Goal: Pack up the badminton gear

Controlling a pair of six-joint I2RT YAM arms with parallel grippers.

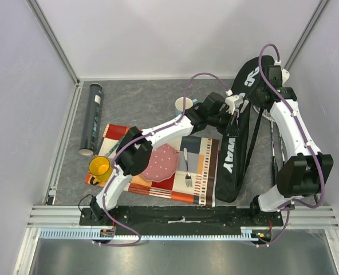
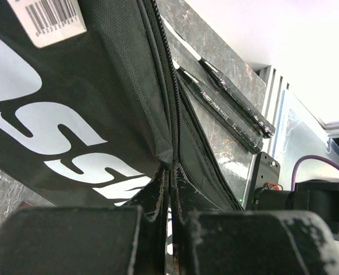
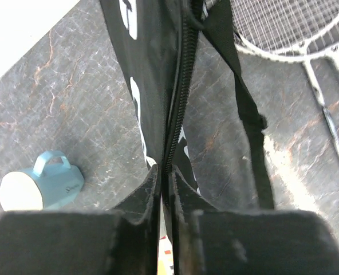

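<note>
The long black racket bag [image 1: 229, 163] with white lettering lies on the right of the table, its far end propped against the back wall. My left gripper [image 1: 236, 114] is shut on the bag's zipper edge [image 2: 170, 143], the fabric pinched between its fingers. My right gripper [image 1: 260, 98] is shut on the same zipper seam [image 3: 178, 103] farther up. Two rackets lie right of the bag, partly under the right arm; their strung heads [image 3: 284, 26] and two dark handles [image 2: 227, 106] show in the wrist views. The dark tube [image 1: 92, 117] lies at the far left.
A patterned mat [image 1: 201, 172] holds a pink plate [image 1: 161, 161] and a fork [image 1: 188, 172], with a yellow mug [image 1: 99, 167] at its left corner. A light blue cup [image 1: 184, 105] stands behind the left arm. The bag's black strap [image 3: 247, 103] trails over the table.
</note>
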